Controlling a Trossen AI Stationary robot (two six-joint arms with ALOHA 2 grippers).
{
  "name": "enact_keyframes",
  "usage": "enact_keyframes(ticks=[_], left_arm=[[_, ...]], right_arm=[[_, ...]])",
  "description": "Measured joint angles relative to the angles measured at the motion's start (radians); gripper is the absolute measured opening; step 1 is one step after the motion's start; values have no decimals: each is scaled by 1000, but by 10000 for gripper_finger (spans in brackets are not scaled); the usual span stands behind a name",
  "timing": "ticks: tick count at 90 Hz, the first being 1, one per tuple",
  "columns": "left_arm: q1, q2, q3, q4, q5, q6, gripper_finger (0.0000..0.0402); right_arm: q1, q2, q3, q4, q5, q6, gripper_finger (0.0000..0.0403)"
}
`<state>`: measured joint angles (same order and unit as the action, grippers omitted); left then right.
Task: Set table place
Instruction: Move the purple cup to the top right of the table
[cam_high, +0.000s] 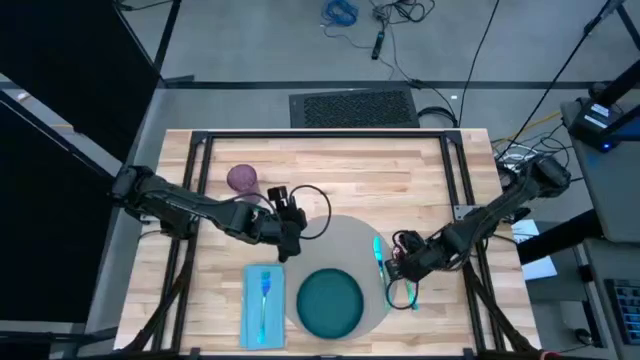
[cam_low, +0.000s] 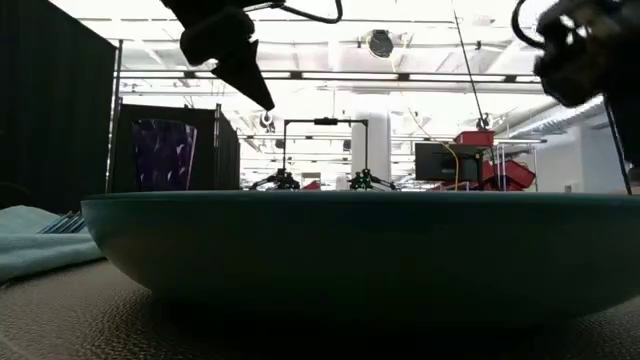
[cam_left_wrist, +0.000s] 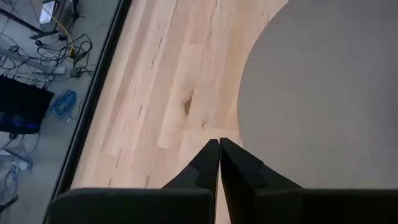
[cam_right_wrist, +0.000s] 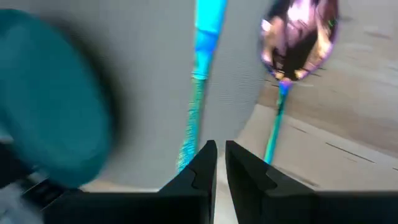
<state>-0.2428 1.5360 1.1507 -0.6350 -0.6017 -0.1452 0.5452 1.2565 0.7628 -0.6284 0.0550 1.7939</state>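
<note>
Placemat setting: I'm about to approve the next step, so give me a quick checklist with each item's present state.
1. Plate on the placemat: ok.
2. Fork on the napkin left of the plate: ok.
3. Knife on the placemat right of the plate: ok.
4. Spoon beside the knife: ok, bowl on the placemat edge, handle over the table.
5. Left gripper shut, empty: ok.
6. Right gripper empty: ok.
</note>
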Motion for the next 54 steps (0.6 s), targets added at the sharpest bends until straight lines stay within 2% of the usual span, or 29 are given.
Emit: enact_keyframes(ticks=[16, 29, 35, 43, 48, 54], left_arm=[[0, 0, 0, 1, 46, -76, 0], [-1, 0, 0, 2, 162, -111, 0], [-12, 0, 0, -16, 176, -124, 0], [-36, -21, 5, -135, 176, -177, 0], [-47, -39, 21, -249, 163, -266, 0], [-69, -68, 41, -389, 128, -387, 0]], right_arm=[[-57, -98, 0, 66, 64, -241, 20], [-128, -156, 0, 248, 105, -595, 20], [-166, -168, 0, 362, 103, -791, 20], [-213, -170, 0, 513, 103, -1057, 20], [-243, -170, 0, 594, 103, -1213, 20], [-283, -170, 0, 681, 103, -1329, 20]])
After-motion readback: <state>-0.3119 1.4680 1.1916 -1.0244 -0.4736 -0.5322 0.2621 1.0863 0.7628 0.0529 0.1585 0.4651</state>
